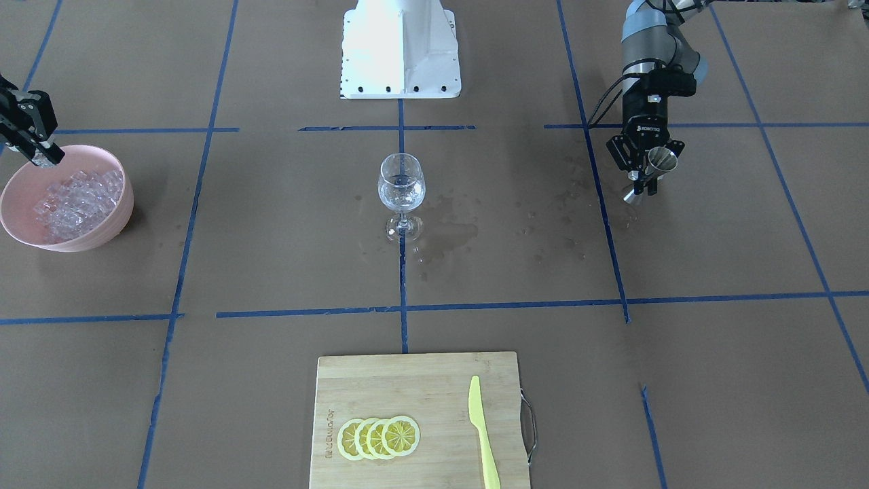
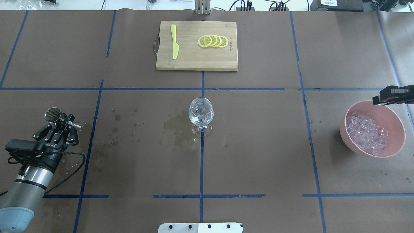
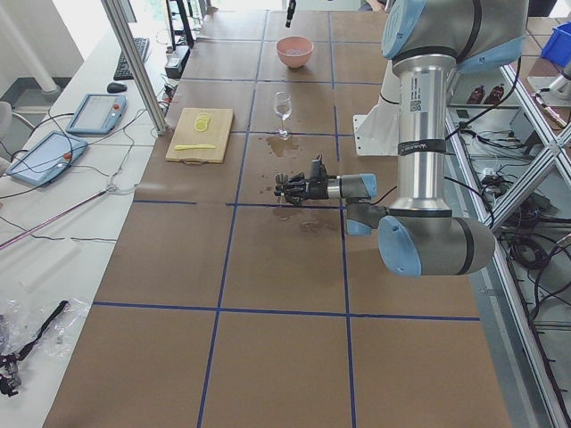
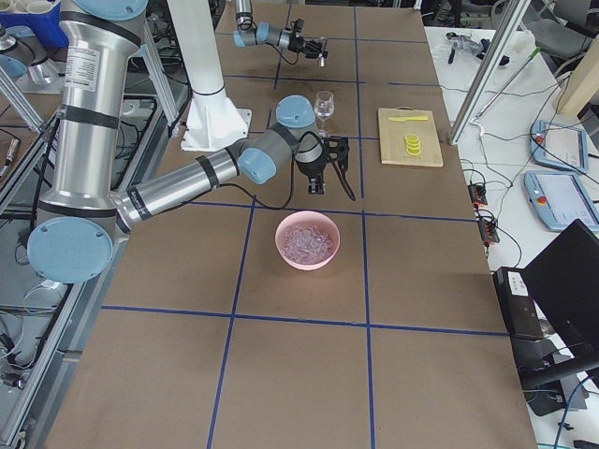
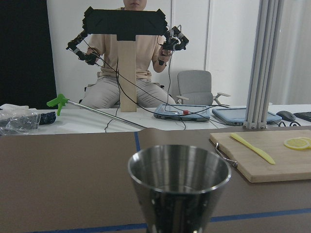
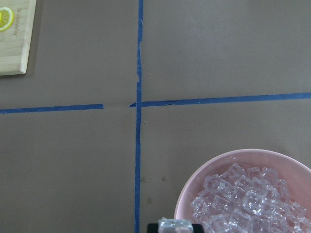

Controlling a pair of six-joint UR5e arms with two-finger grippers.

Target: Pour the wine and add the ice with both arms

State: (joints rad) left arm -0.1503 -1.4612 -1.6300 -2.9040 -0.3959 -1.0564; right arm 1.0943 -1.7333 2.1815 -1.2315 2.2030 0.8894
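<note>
So the wine [image 1: 401, 195] is just a shallow pool in the bottom of the wine glass [image 2: 201, 111] and looks pretty much clear. The glass stands upright in the middle of the table [image 1: 271, 258], right on one of the blue tape lines [image 1: 516, 303]. The ice [image 1: 76, 200] is heaped in the pink bowl [image 1: 112, 227] at the robot's right end, well apart from the glass. The right gripper [image 1: 42, 157] hangs above the bowl's edge with its fingers pinched on one ice cube [image 6: 176, 224] — the wrist view shows it clamped between the tips. Over at the other end, the left gripper [image 1: 643, 182] is clamped around the waist of a steel jigger [image 5: 179, 187], wide mouth up in its wrist view, also well apart from the glass. Wet splotches [image 2: 176, 127] darken the paper beside the glass's foot, and smaller drops trail off toward the left gripper. On the side across from the robot there's a wooden cutting board [image 1: 407, 380] with four overlapping lemon slices [image 1: 379, 437] on it — and a yellow knife [image 1: 483, 435] lying near them, not touching.
</note>
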